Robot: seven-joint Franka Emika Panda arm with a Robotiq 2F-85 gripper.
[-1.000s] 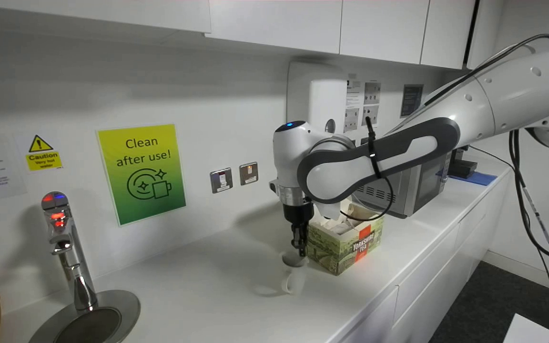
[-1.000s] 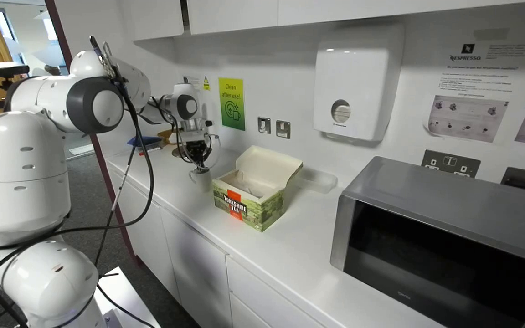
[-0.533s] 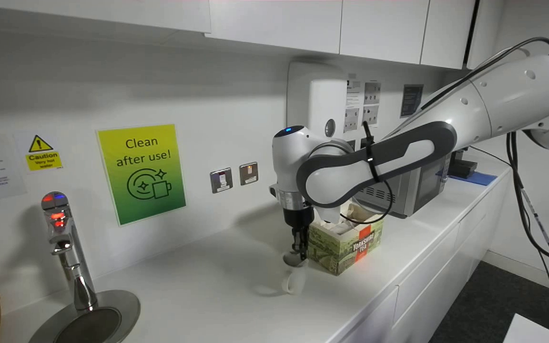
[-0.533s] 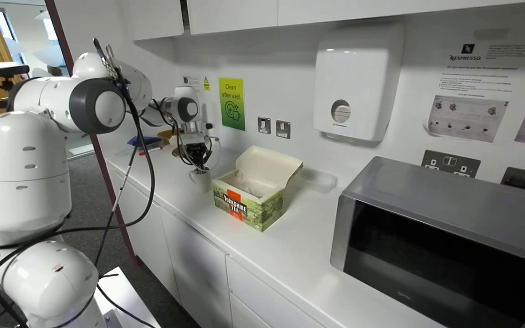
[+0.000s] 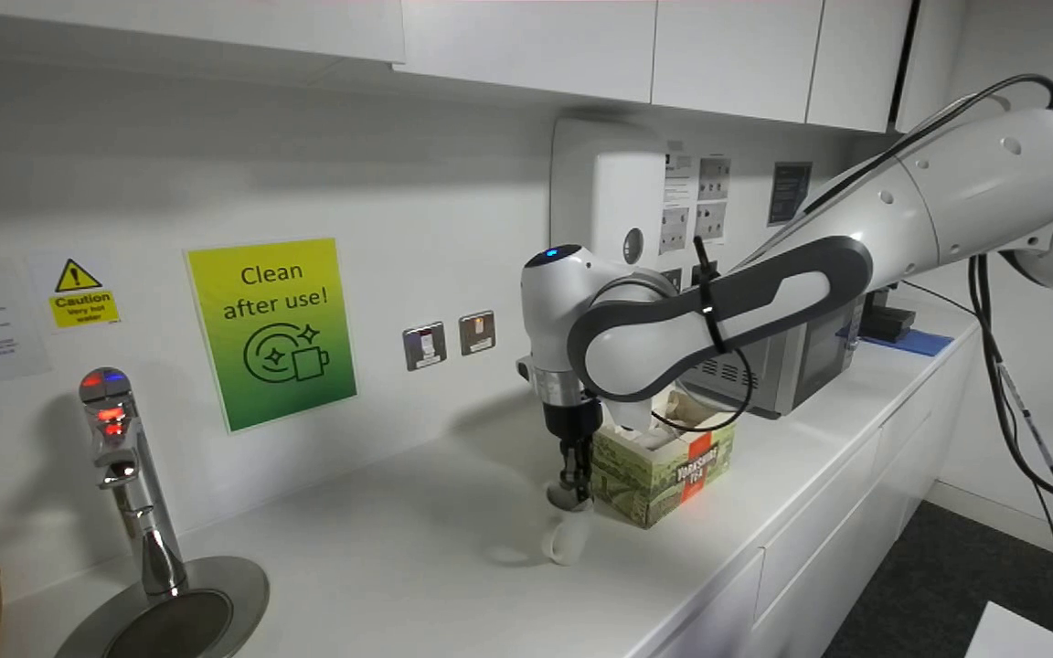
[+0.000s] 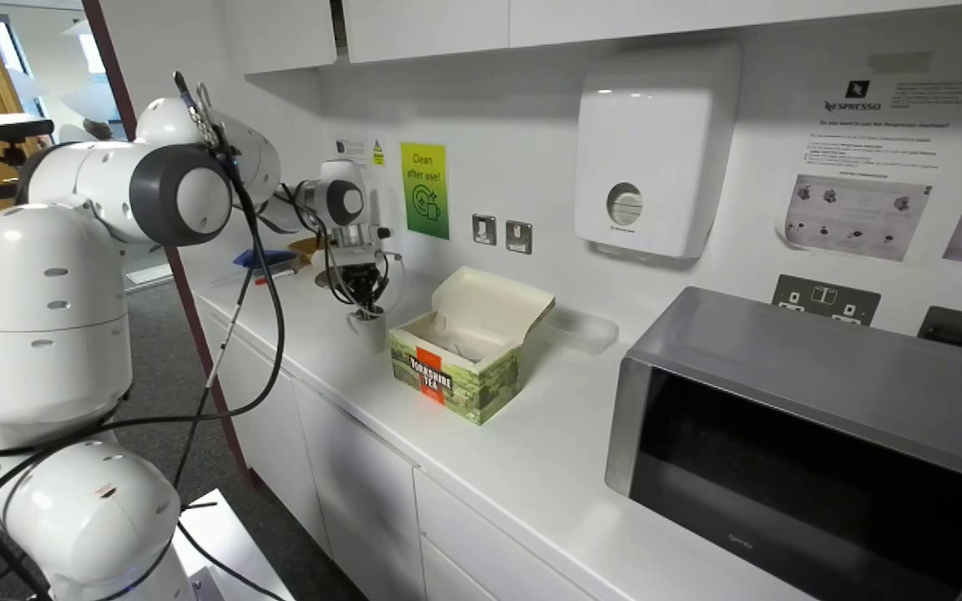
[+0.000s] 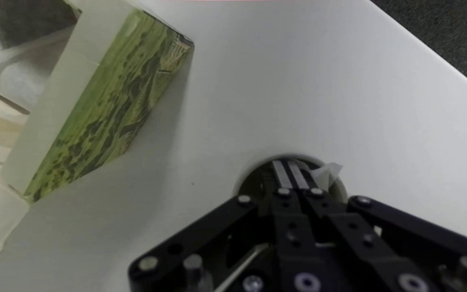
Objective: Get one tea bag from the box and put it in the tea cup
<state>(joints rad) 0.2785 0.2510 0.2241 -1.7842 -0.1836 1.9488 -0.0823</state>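
Just inside the mouth of the white tea cup (image 5: 572,530), the gripper (image 7: 291,174) is pointing downward, its jaws lying together so that only a thin dark line is showing between the pale-striped fingertips (image 7: 282,174). White paper of a tea bag (image 7: 327,173) is poking out beside those tips, and its corner is crossing the cup's rim in the wrist view. The jaws appear to be pinching the bag, though their lower ends are sitting in shadow and the hold itself is hard to make out. Around both, the cup is standing upright on the white counter (image 5: 380,557), its handle showing in both exterior views.

Near the cup, with a strip of counter between, the Yorkshire Tea box (image 6: 468,384) is standing with its lid flap raised, and pale papery contents (image 7: 22,83) are showing inside. Beside the box, toward the wall (image 5: 417,201), a clear plastic tub (image 6: 583,330) is resting. Above the cup and the counter, the robot arm (image 5: 801,292) is bearing the gripper. Beyond the box, a grey microwave (image 6: 823,376) is standing, while a chrome tap (image 5: 154,548) is rising well apart from the cup. On the wall, a white dispenser (image 6: 656,142) and a green-and-yellow poster (image 5: 271,338) are hanging.
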